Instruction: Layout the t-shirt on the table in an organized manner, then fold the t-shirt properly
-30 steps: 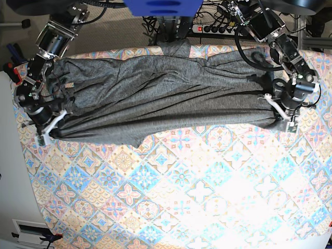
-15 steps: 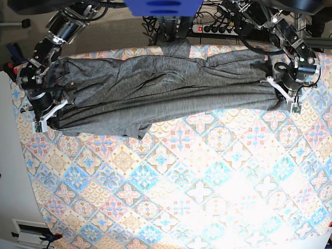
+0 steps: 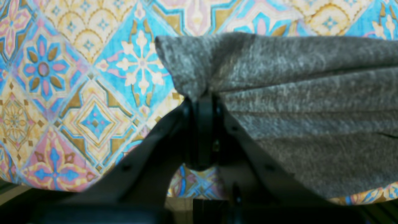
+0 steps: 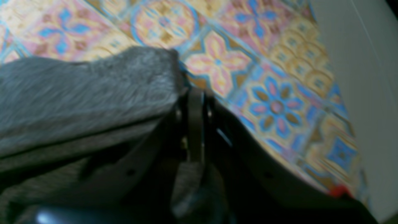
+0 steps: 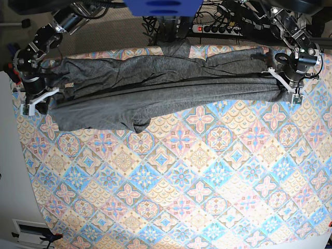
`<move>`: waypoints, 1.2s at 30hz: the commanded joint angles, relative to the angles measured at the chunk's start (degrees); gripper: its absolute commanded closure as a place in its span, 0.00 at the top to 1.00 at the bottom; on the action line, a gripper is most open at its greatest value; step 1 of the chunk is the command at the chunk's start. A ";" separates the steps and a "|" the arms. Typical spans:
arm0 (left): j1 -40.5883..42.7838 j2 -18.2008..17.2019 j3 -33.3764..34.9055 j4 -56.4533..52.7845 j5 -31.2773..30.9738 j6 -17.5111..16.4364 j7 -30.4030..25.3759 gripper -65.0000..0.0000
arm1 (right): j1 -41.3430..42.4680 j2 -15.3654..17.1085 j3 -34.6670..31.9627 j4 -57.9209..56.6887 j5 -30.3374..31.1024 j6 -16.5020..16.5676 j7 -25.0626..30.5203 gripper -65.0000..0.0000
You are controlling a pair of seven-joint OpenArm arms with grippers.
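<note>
T-shirt (image 5: 155, 85): dark heather-grey knit, plain, stretched in a long band across the far part of the worktop (image 5: 197, 181), running nearly edge to edge between the two arms. Fabric gathered into lengthwise folds and ridges; several dark creases run along the span. One lower flap hangs forward near the middle-left of the base view, ending in a rounded corner on the cloth. A small bunch of fabric pokes over the far edge of the worktop at centre.

Left gripper (image 5: 292, 92), at base-view right: fingers (image 3: 202, 124) pressed together, clamped on a bunched corner of the t-shirt (image 3: 295, 102). In the left wrist view the cloth fans out from the pinch point in soft pleats toward the right, grey marl texture clear, tile-pattern worktop (image 3: 62, 93) showing beside and under it.

Right gripper (image 5: 32, 104), at base-view left: fingers (image 4: 194, 124) likewise shut tight on the opposite end of the t-shirt (image 4: 93, 90). The right wrist view is blurred; the fabric shows as a thick folded edge leading away to the left, with a second layer sagging beneath it. Patterned worktop (image 4: 264, 102) visible beyond, its edge close by.

Worktop cloth: pastel pink, blue and beige diamond tiles, near half bare of the garment
</note>
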 commanded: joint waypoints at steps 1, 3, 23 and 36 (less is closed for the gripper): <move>0.40 -0.75 -0.23 1.24 0.00 0.32 -0.74 0.00 | -0.02 0.93 0.61 1.41 0.76 0.17 1.63 0.00; 1.10 -0.75 -0.23 1.24 0.00 0.32 -0.74 0.00 | -0.72 0.23 1.14 1.41 0.76 0.17 1.63 0.00; 2.77 -0.84 0.21 0.98 0.53 0.32 -0.74 0.00 | -2.48 -1.44 4.74 4.93 0.67 0.17 1.37 0.00; 2.51 -0.75 0.21 0.89 0.53 0.32 -0.47 0.00 | -2.04 -5.31 4.57 11.26 0.67 0.17 1.37 0.25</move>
